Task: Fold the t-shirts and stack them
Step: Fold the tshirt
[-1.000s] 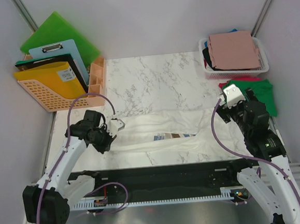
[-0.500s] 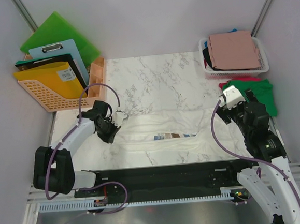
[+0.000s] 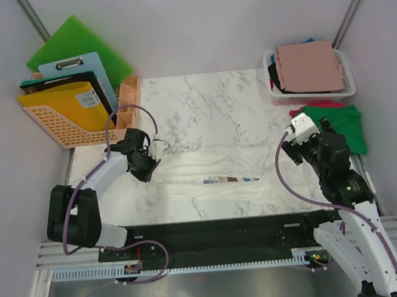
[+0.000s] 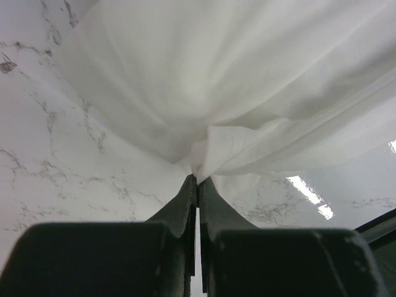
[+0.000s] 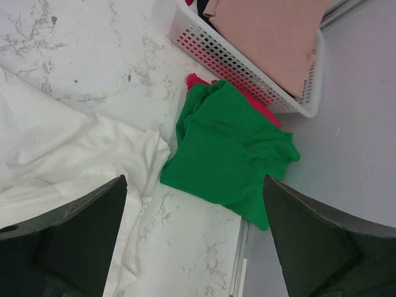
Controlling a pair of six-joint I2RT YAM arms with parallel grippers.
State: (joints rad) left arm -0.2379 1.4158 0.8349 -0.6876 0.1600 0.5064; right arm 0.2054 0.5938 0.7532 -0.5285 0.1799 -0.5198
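A cream-white t-shirt [image 3: 221,169] lies stretched across the marble table, its small print showing at the middle. My left gripper [image 3: 148,161] is shut on the shirt's left edge; in the left wrist view the gripper [image 4: 198,177] pinches a bunched fold of the white cloth [image 4: 235,80]. My right gripper [image 3: 296,143] hovers over the shirt's right end, and its jaws [image 5: 198,247] stand wide open with nothing between them. A green t-shirt [image 5: 229,148] lies crumpled at the right, over a red one [image 5: 197,80]. A dusty-pink t-shirt [image 3: 307,65] tops the basket.
The white mesh basket [image 3: 276,98] stands at the back right corner. An orange file basket [image 3: 63,128] with green folder boards and a clipboard stands at the back left, an orange organiser [image 3: 127,99] beside it. A black rail [image 3: 219,233] runs along the near edge.
My left gripper has carried the shirt's left edge toward the back, with its arm folding low to the left. The right gripper shifted slightly left and stayed open.
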